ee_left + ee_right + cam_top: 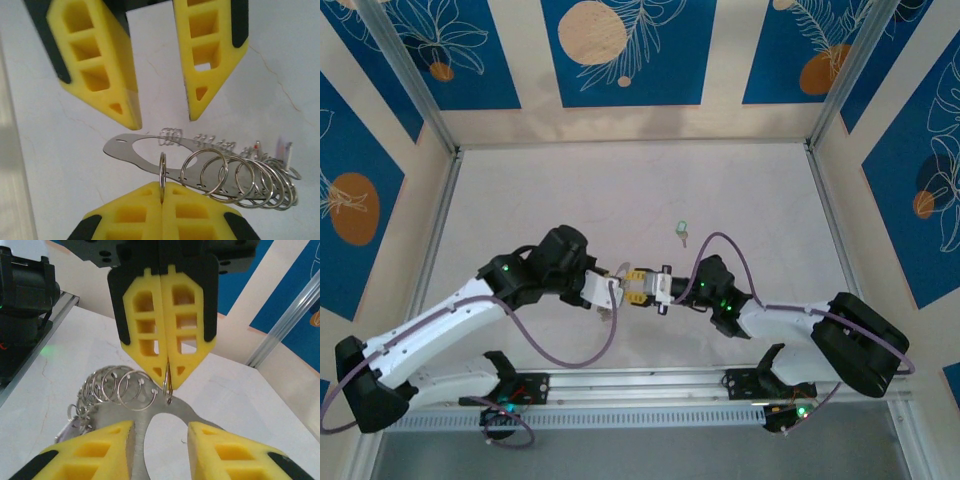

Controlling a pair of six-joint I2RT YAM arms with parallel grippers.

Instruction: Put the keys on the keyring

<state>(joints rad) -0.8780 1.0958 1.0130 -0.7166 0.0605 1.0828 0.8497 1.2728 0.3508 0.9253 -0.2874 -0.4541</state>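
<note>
Many keyrings (235,176) on metal plate (116,147)

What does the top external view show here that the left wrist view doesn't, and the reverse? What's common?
Top external, not left wrist: the green-headed key lying loose on the table, beyond where the arms meet. Left wrist, not top external: the left pincer shut on one split ring hooked on a flat metal plate carrying more rings; the right pincer open opposite. Both: the two pincers facing tip to tip over the table.
</note>
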